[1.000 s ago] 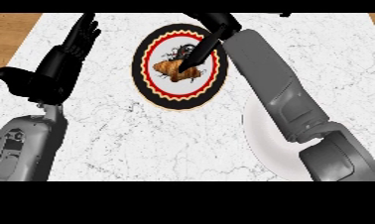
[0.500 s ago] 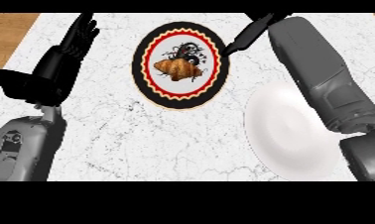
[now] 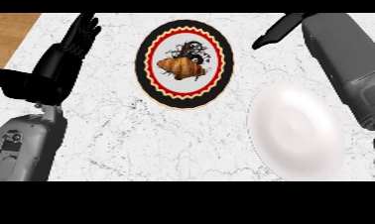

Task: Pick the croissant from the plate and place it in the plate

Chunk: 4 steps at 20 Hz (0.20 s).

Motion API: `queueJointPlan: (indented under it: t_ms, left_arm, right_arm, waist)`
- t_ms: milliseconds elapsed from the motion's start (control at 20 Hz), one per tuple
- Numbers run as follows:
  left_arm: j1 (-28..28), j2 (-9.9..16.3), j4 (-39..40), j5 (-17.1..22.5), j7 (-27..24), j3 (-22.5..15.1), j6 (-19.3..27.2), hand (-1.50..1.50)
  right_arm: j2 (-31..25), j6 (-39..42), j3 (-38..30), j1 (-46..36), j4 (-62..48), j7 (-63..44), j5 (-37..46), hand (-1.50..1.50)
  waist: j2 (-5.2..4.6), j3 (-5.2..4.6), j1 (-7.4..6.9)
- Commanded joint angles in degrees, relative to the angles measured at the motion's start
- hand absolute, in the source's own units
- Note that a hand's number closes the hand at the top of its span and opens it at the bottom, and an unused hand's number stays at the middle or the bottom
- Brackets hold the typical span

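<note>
A golden-brown croissant [image 3: 181, 67] lies in the middle of a patterned plate [image 3: 155, 89] with a black rim and a red zigzag ring. To its lower right sits a plain white plate [image 3: 295, 129] with nothing on it. My right hand [image 3: 277, 30] shows at the upper right, off the patterned plate's right edge, fingers straight and holding nothing. At the left, my left hand [image 3: 78, 38] rests open with its fingers pointing up, apart from both plates.
The white marble counter [image 3: 147, 143] carries both plates. A strip of wood [image 3: 15, 32] shows at the far left. My right forearm [image 3: 341, 64] runs along the right side, just above the white plate.
My right hand has pulled back from over the croissant to the right of the patterned plate. The croissant stays on that plate. The white plate has come fully into view.
</note>
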<state>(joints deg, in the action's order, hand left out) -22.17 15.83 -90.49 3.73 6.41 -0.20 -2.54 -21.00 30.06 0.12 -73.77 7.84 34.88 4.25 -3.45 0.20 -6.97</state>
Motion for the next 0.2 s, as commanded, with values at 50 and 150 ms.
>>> queueJointPlan:
  t_ms: [50,150]
  left_arm:
    - [-0.04,-0.62,-0.58,-0.02,-0.42,-0.87,-0.45,0.00]
    - [-0.21,0.15,0.20,0.72,-0.62,0.43,-0.90,0.00]
  right_arm:
    - [-2.54,2.47,0.10,0.91,-0.02,4.05,0.58,-1.50]
    - [-3.07,1.03,1.01,2.89,1.36,7.47,1.66,-1.50]
  waist:
    - [-0.37,0.06,-1.04]
    - [-0.29,0.07,-0.56]
